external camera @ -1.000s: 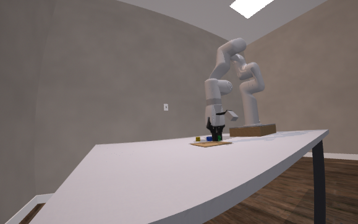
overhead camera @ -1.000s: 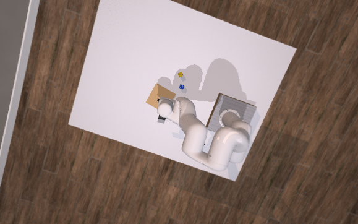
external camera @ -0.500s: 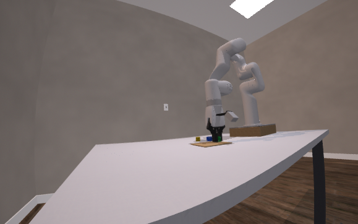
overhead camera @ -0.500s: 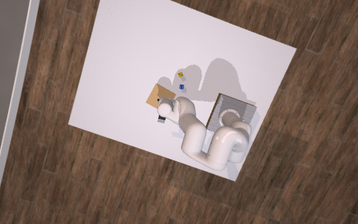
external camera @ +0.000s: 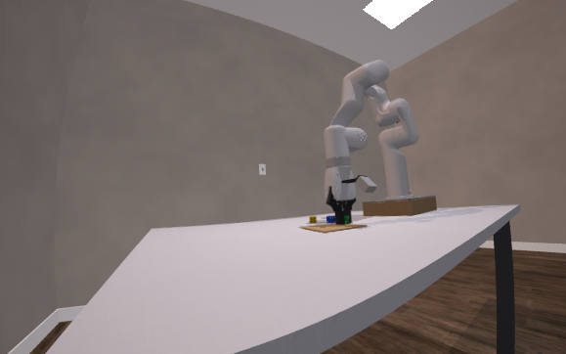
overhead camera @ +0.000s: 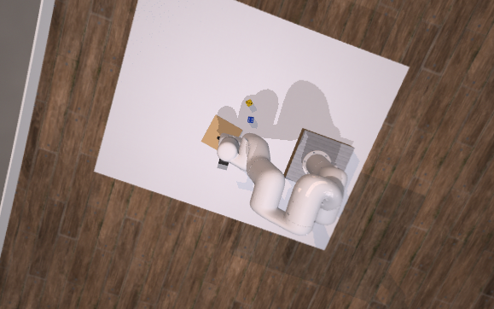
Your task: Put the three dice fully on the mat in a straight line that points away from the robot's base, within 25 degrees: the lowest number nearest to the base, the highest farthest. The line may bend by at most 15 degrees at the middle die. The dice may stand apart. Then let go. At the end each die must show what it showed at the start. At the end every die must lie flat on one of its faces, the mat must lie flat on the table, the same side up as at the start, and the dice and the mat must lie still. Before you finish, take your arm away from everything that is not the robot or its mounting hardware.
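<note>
A tan mat [overhead camera: 219,131] lies on the white table; it also shows in the side view [external camera: 332,227]. My gripper [external camera: 343,218] points straight down over the mat and is shut on a green die [external camera: 346,219], low at the mat's surface. In the overhead view the arm's wrist [overhead camera: 229,149] hides the gripper and the green die. A blue die [overhead camera: 250,119] sits on the table just beyond the mat, also seen in the side view [external camera: 330,219]. A yellow die [overhead camera: 249,102] sits farther off on the table, also in the side view [external camera: 313,219].
The robot's base stands on a wooden block [overhead camera: 320,155] near the table's edge, seen also in the side view [external camera: 399,205]. The table edge runs close behind the arm's elbow.
</note>
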Robot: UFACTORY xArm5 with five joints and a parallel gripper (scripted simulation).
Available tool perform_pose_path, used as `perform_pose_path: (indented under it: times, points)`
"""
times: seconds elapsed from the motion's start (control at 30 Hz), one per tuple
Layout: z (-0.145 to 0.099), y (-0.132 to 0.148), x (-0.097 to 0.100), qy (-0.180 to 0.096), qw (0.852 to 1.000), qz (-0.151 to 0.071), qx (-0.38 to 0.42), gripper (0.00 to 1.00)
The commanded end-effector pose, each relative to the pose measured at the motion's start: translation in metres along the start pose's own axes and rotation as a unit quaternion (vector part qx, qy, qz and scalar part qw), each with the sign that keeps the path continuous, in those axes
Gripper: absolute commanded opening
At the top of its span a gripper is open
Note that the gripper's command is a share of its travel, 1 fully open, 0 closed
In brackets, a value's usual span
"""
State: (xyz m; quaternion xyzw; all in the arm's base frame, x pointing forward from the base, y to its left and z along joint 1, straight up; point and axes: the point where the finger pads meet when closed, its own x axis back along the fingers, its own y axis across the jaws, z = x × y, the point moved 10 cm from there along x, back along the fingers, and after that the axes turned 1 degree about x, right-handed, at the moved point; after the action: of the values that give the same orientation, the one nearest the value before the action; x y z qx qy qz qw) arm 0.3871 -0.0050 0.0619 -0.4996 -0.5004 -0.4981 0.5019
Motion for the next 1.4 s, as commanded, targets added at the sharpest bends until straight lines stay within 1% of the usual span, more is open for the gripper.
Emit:
perform_pose_path:
  times: [0.0, 0.77, 0.8, 0.87, 0.9, 0.97, 1.0, 1.07, 1.1, 1.23, 1.27, 1.37]
  points:
    - [0.0, 0.0009, 0.0009, 0.0, 1.0, -0.002, 0.0, 0.21]
    - [0.0, 0.0009, 0.0009, 0.0, 1.0, -0.002, 0.0, 0.21]
    - [0.0, 0.0009, 0.0009, 0.0, 1.0, -0.002, 0.0, 0.25]
    - [0.0, 0.0009, 0.0009, 0.0, 1.0, -0.002, 0.0, 0.25]
    - [0.0, 0.0009, 0.0009, 0.0, 1.0, -0.002, 0.0, 0.29]
    - [0.0, 0.0009, 0.0009, 0.0, 1.0, -0.002, 0.0, 0.29]
    - [0.0, 0.0009, 0.0009, 0.0, 1.0, -0.002, 0.0, 0.33]
    - [0.0, 0.0009, 0.0009, 0.0, 1.0, -0.002, 0.0, 0.33]
    - [0.0, 0.0009, 0.0009, 0.0, 1.0, -0.002, 0.0, 0.37]
    - [0.0, 0.0009, 0.0009, 0.0, 1.0, -0.002, 0.0, 0.37]
    - [0.0, 0.0009, 0.0009, 0.0, 1.0, -0.002, 0.0, 0.42]
    - [0.0, 0.0009, 0.0009, 0.0, 1.0, -0.002, 0.0, 0.42]
